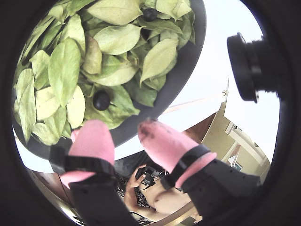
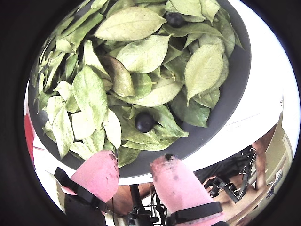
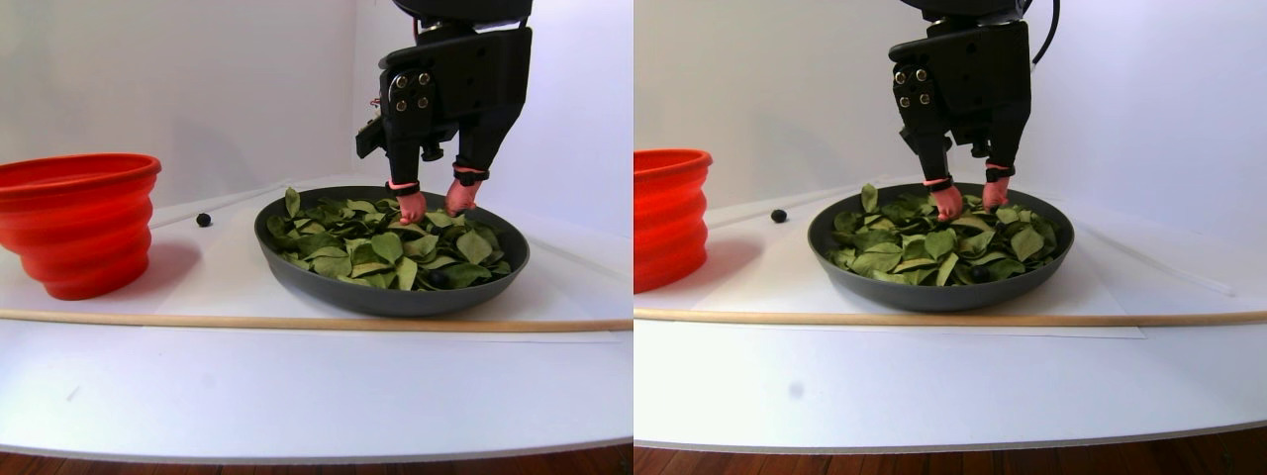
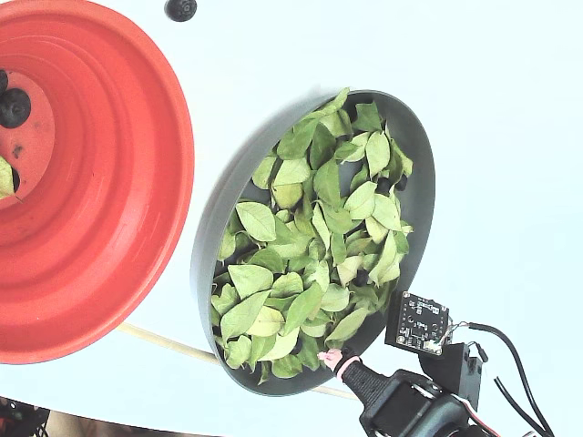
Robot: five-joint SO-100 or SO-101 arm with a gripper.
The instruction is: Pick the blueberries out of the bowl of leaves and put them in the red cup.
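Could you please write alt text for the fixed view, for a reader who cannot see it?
Seen from above, a dark grey bowl heaped with green leaves sits beside a large red cup holding at least one blueberry. The gripper reaches over the bowl's lower rim, and a stray berry lies on the white table.

A white table (image 3: 297, 386) is carrying everything. The dark grey bowl (image 3: 391, 297) is sitting on it near the middle, and the red cup (image 3: 79, 223) is standing well apart to its left in the stereo pair view. One stray blueberry (image 3: 203, 220) is lying between them farther back. A thin wooden rod (image 3: 297, 322) is stretching across the table just in front of both.
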